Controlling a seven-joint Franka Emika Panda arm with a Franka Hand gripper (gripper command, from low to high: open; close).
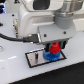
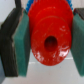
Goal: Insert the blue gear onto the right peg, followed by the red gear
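Second step now: the gripper (image 1: 53, 46) has its pads (image 2: 19, 42) clamped on the red gear (image 2: 50, 37), low over the blue gear (image 1: 51, 55), which already sits on the grey plate (image 1: 34, 59) toward the exterior view's right. The right peg itself is hidden. Next comes a straight descent, bore aligned, then release. No containers here.
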